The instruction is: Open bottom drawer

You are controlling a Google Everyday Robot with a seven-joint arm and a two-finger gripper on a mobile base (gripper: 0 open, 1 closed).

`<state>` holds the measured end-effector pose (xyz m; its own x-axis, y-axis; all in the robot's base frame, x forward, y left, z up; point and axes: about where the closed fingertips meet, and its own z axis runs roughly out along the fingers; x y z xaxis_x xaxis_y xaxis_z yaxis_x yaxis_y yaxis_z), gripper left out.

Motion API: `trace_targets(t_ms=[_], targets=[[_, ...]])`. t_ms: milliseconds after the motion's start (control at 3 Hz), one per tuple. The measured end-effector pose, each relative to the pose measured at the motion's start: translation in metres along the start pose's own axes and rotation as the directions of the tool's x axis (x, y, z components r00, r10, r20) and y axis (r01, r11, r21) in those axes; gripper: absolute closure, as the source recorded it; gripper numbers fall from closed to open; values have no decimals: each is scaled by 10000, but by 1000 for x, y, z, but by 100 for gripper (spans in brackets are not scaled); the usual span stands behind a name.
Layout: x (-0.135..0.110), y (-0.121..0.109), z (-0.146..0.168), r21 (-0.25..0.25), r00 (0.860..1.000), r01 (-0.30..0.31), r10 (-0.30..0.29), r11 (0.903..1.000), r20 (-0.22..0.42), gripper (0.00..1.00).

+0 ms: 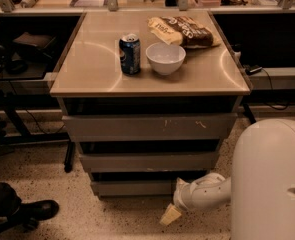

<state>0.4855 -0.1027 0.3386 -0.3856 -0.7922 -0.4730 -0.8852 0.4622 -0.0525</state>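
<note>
The bottom drawer (129, 187) is the lowest and narrowest of three grey flat fronts in the cabinet; its front sits about flush under the middle front (147, 162). The top front (147, 127) is the tallest and has pale scratches. My gripper (170, 215) is a tan tip on a white wrist (202, 193). It hangs low over the floor, just below and in front of the bottom drawer's right end. It does not visibly touch the drawer.
On the cabinet top (87, 69) stand a blue can (130, 54), a white bowl (165, 58) and a snack bag (182, 31). My white arm body (269, 179) fills the lower right. A black shoe (34, 211) lies on the speckled floor at the left. Dark desks flank the cabinet.
</note>
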Motion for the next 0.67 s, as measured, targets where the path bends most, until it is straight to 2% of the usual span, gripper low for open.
trace_targets(t_ms=[333, 667], targets=[[6, -52, -22, 1161, 9997, 44, -74, 9932, 247, 0], [6, -52, -22, 1160, 9997, 45, -75, 9932, 248, 0]])
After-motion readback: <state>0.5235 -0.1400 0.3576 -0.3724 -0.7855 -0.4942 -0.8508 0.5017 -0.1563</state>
